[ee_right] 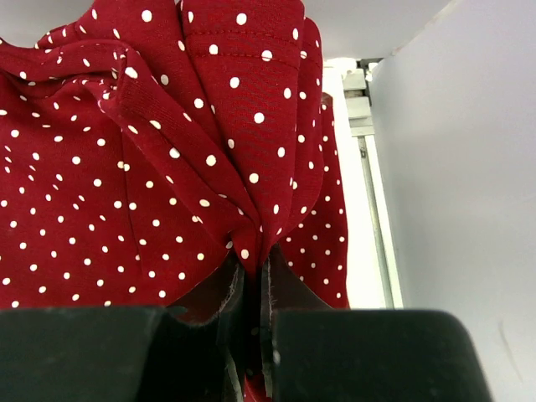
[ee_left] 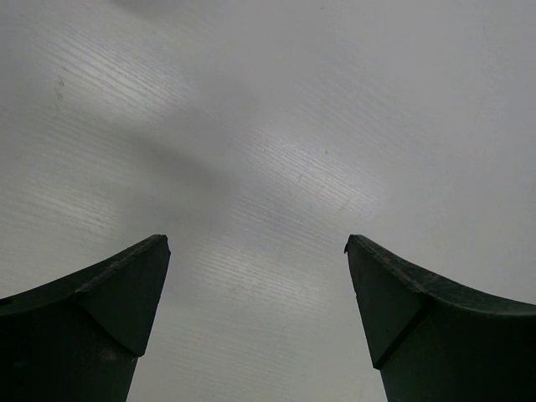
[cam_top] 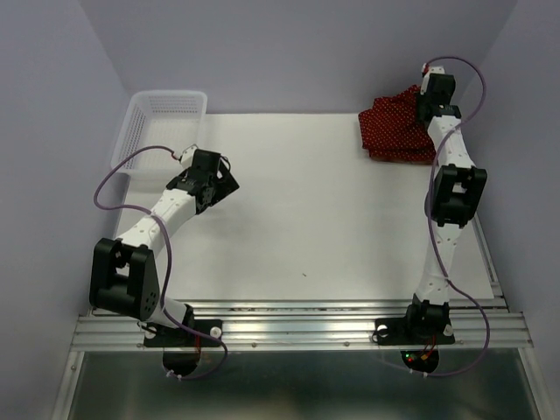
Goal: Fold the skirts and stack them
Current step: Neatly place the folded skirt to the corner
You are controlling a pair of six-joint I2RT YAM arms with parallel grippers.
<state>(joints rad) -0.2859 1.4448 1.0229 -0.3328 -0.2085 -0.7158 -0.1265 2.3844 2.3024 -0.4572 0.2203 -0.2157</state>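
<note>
Right wrist view: a bunched fold of dotted skirt (ee_right: 167, 151) is pinched in the right jaws, at the far right corner of the table (cam_top: 297, 227). So thin a pinch could be lost on lifting, or the rest of the pile (cam_top: 394, 140) dragged along. The left jaws are held wide, well apart at the left.

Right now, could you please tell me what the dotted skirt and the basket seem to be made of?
Dotted skirt: thin soft cloth, matte dark red, printed white dots; it gathers in loose folds. Basket: probably moulded white plastic, judging by its stiff lattice walls.
</note>
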